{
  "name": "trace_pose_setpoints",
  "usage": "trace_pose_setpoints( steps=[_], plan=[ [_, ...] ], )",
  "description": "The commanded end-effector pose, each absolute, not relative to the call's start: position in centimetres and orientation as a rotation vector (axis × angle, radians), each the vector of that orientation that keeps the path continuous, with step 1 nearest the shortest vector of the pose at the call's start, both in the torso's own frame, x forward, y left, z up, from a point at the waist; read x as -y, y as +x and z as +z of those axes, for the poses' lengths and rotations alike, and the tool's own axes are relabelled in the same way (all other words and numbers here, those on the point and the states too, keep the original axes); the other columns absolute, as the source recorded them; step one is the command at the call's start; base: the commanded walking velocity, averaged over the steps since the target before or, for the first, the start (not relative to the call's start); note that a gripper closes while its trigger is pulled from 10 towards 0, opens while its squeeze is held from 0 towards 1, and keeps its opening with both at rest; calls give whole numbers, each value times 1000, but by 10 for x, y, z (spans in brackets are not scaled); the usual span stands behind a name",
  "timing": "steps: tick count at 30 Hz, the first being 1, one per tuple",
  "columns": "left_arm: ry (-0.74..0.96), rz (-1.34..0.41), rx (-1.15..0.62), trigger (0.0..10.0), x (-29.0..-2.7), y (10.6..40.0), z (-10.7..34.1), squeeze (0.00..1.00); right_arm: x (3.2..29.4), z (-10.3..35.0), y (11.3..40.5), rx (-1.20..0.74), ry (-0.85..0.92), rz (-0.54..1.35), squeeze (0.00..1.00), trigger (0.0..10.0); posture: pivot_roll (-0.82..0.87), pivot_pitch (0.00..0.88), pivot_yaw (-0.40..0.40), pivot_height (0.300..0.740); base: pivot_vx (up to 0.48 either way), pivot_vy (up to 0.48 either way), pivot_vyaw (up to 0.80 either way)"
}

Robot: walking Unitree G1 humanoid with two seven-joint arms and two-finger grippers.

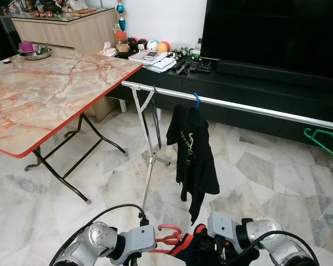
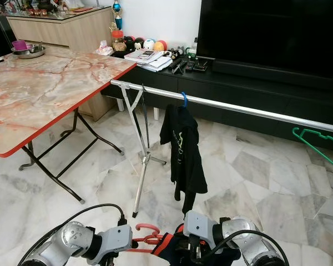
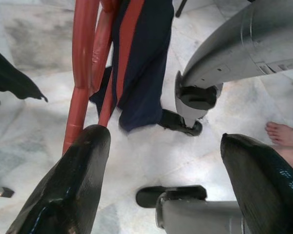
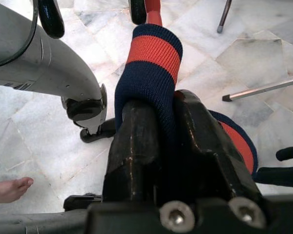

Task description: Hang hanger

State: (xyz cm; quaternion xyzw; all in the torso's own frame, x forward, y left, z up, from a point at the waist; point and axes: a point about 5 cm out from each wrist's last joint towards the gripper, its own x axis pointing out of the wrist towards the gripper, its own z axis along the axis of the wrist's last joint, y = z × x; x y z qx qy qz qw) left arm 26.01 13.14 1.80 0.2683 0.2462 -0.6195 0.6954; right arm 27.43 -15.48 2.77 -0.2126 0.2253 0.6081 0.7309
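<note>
Your right gripper (image 4: 156, 141) is clamped on the navy-and-red garment (image 4: 154, 68) below the rail (image 1: 238, 105). Your left gripper (image 3: 166, 180) stands apart beside the red hanger (image 3: 83, 73).

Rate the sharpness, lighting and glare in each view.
Eye views: evenly lit, sharp on the black shirt and rail, soft sheen on the floor. Left wrist view: blurred close on the black fingers. Right wrist view: navy-and-orange garment crisp; gripper body in shade.

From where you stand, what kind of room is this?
Most likely a home living room: a large television on a low black cabinet, a marble-topped folding table, and a clothes rail holding a black garment.
</note>
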Motion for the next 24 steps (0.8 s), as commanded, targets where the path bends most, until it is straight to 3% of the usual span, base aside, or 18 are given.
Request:
trace_pose_setpoints(
  steps=[1,8,24],
  plan=[
    [631,-1333,-512,10000,-136,270,27,0,150,26,270,-487,-466,1394,0,10000,14,10,-35,740,0,0,0],
    [563,-1293,-486,10000,-148,285,47,0,152,18,265,-521,-499,1383,0,10000,20,10,-37,740,0,0,0],
    [317,-1459,-461,10000,-138,272,61,0,160,8,265,-587,-614,1322,0,10000,26,9,-39,740,0,0,0]
  ],
)
